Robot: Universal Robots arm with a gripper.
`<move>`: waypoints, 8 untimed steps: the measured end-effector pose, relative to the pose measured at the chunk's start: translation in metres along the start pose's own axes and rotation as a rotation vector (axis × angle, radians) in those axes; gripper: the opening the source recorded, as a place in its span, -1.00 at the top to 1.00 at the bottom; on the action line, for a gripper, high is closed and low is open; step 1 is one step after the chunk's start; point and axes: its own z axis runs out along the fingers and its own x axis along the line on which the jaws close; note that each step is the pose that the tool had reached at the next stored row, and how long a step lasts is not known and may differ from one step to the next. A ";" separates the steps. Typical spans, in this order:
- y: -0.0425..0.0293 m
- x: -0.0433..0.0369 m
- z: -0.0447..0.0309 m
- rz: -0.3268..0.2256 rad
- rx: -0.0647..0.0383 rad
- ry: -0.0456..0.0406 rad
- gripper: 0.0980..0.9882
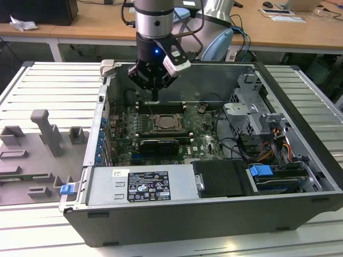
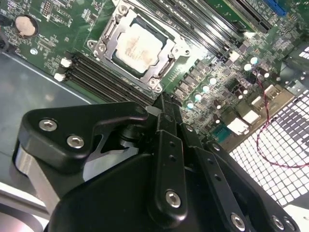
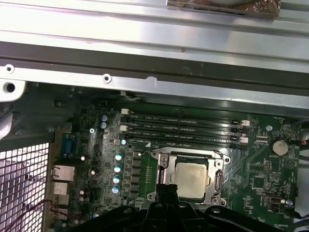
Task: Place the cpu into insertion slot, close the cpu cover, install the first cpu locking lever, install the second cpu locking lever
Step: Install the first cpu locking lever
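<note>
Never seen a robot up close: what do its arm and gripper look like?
The arm is a silvery-grey tube with a pale blue joint cap. Its gripper is black and angular, with silver screws, a small blue light and a white box on its side.

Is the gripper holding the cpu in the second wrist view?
No, the cpu lies flat inside the frame of the cpu cover, apart from the gripper.

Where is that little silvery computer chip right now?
In both wrist views the cpu sits inside the silvery cpu cover frame on the green motherboard, beside the long black memory slots.
</note>
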 end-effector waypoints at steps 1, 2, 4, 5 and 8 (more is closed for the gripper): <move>0.0001 0.0014 0.0002 0.000 0.000 -0.0001 0.98; 0.0002 0.0027 0.0003 0.000 0.000 -0.0001 0.98; 0.0007 0.0077 0.0006 0.000 0.000 -0.0001 0.98; 0.0007 0.0083 0.0007 0.000 0.000 -0.0001 0.98; 0.0012 0.0139 0.0011 0.000 0.000 -0.0001 0.98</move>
